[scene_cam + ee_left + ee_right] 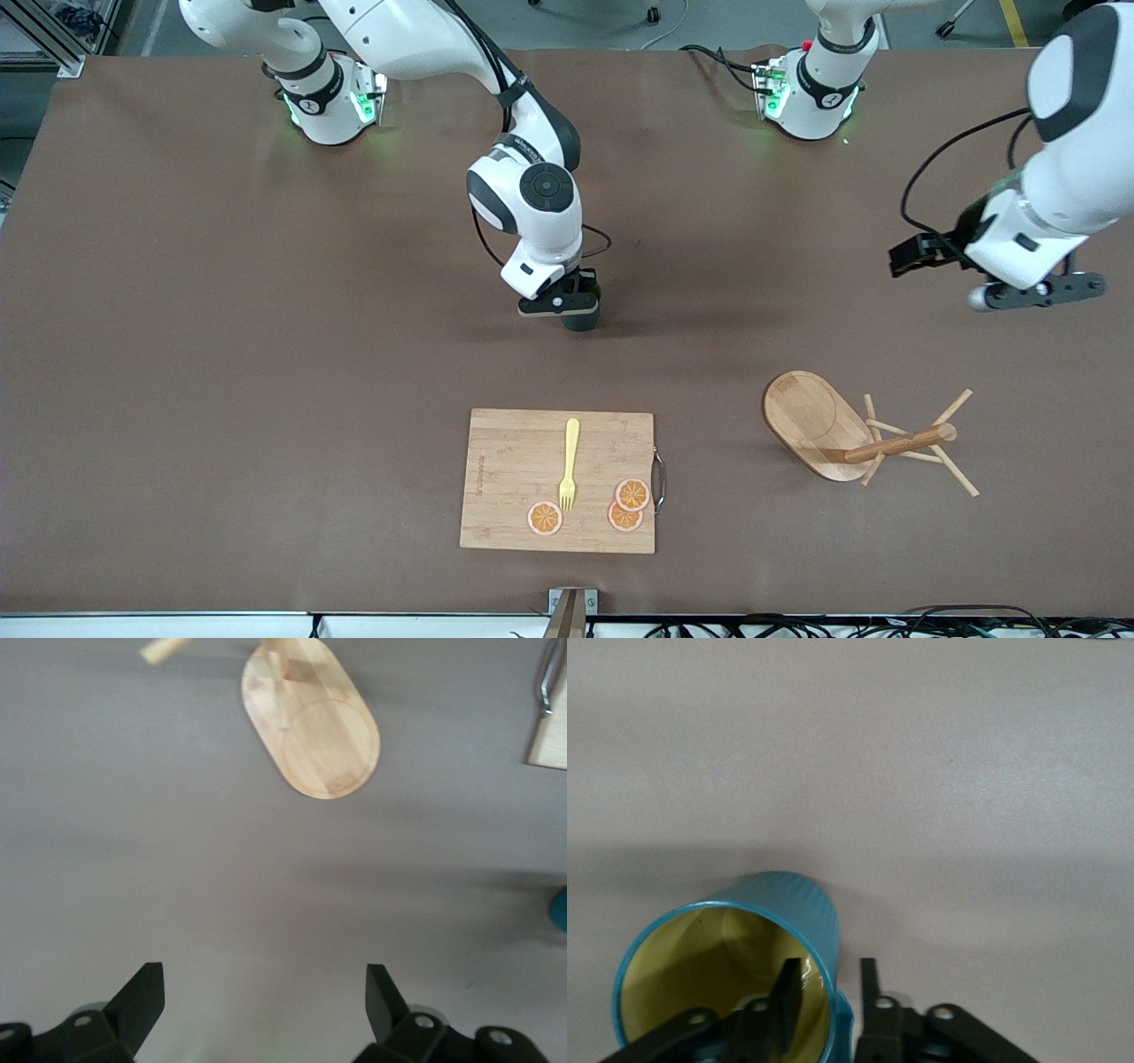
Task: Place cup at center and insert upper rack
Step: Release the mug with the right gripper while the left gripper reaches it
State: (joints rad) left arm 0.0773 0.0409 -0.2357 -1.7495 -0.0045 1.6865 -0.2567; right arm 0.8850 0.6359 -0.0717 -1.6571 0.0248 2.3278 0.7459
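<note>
Brown table, cup set down mid-table under the right gripper; rack standing upright nearby.

Right gripper (578, 312) sits low at the cup (740, 966), one finger inside the rim, one outside by the wall, the gap between them looking slightly eased; whether they pinch the wall I cannot tell. Cup stands upright, mouth up, long axis vertical. Left gripper (264, 1001) moves through the air, fingers spread wide and empty, the upper rack (842, 430) ahead of it. Rack stands upright: oval base flat on the table, post pointing up. Risk: lifting away with the inner finger dragging the rim would tip the cup. Rack's pegs could snag or roll it when grasped.
</note>
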